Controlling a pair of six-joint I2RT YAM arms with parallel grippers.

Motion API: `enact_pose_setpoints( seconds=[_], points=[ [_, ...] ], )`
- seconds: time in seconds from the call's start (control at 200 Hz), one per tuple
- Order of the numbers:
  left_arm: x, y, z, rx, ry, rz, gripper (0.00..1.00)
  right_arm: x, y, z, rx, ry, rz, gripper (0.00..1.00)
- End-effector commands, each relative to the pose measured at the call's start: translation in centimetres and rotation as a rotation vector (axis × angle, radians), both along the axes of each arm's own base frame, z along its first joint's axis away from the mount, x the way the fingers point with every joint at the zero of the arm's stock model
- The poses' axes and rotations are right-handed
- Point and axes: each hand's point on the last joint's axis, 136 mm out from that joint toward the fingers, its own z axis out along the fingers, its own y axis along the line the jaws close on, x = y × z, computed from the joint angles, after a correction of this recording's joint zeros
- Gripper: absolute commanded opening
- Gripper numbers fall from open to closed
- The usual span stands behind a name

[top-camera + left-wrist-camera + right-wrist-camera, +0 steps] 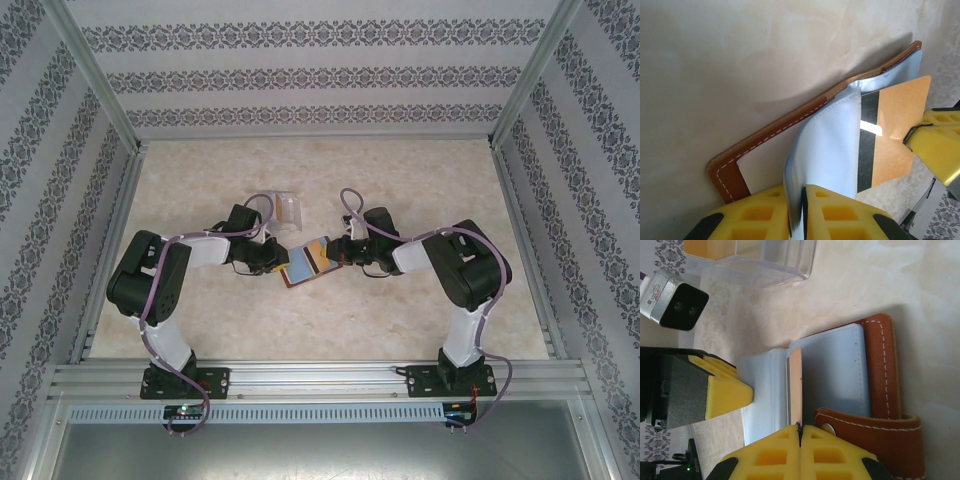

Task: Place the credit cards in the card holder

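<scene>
L pincer nips a blue pocket leaf of the holder, open on the bench. R pincer is shut on the orange card, far end btwn the leaves. Clear box sits just beyond.

Left wrist view: the bottom frame edge cut off the left gripper. Its yellow fingers hid the lower end of the card holder and of the blue pocket pinched between them. That pocket covered the left part of the orange card.
Right wrist view: the card's lower end was buried between the pressed-together pads of the right gripper. The top edge cropped the clear box.
Top view: both grips were small but visible.
</scene>
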Motion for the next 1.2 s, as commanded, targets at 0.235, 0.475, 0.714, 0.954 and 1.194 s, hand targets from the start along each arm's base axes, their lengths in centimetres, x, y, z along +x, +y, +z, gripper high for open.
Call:
enact_pose_setpoints(
  seconds=[0.235, 0.475, 0.714, 0.954, 1.194],
  points=[
    [-0.2, 1.0, -1.0, 0.056, 0.023, -0.001, 0.17, 0.2, 0.3, -0.8, 0.027, 0.051, -0.015, 0.0],
    [-0.3, 1.0, -1.1, 0.055, 0.027, -0.001, 0.18, -0.4, 1.1, -1.2, 0.023, 0.067, -0.006, 0.0],
    [-0.5, 1.0, -1.0, 0.051, 0.029, -0.001, 0.18, -1.0, 2.2, -1.4, 0.031, 0.122, -0.01, 0.0],
    [-0.5, 1.0, -0.8, 0.048, 0.027, 0.002, 0.18, -1.0, 2.2, -1.4, 0.047, 0.186, -0.016, 0.0],
    [-0.4, 1.0, -0.5, 0.045, 0.018, 0.003, 0.19, -0.7, 2.1, -0.9, 0.041, 0.191, -0.032, 0.0]
  ],
)
